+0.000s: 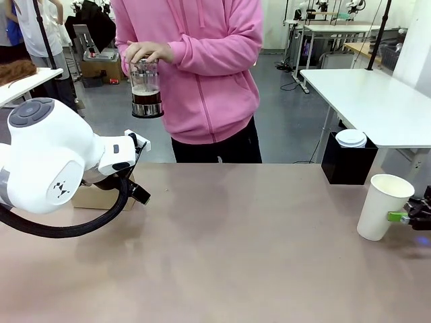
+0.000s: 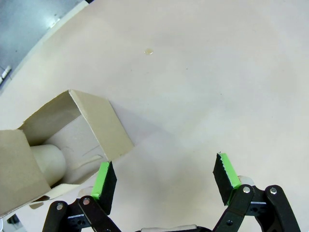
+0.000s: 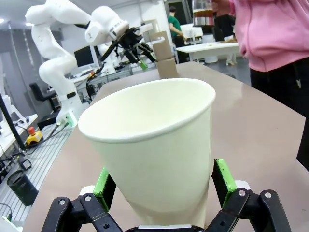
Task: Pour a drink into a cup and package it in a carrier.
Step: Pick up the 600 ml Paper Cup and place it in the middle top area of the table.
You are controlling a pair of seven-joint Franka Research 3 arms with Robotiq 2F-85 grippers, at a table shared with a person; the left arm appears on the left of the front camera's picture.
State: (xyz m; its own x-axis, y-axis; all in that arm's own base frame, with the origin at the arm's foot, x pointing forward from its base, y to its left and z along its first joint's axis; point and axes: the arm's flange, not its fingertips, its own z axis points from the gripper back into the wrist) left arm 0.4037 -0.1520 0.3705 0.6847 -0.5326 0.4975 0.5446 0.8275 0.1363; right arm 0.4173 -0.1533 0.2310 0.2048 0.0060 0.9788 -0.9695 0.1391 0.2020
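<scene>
A person in a pink hoodie holds a clear glass jug point(image 1: 147, 91) of dark brown drink at chest height, one hand on its lid. The white paper cup point(image 1: 382, 205) stands lidless at the table's right edge. My right gripper point(image 3: 164, 181) is open, with the cup point(image 3: 154, 145) standing between its green pads point(image 3: 223, 176). The brown cardboard carrier point(image 2: 91, 123) sits at the table's left, partly behind my left arm point(image 1: 54, 165). My left gripper point(image 2: 164, 179) hangs open over bare table, its left finger by the carrier's corner. A pale rounded thing point(image 2: 48, 162) lies inside the carrier.
A black box point(image 1: 347, 165) stands on the table's far right edge, with a white domed lid point(image 1: 351, 138) on top. A white table point(image 1: 377, 101) stands behind it. A small pale spot point(image 2: 149, 51) marks the tabletop point(image 1: 236, 242).
</scene>
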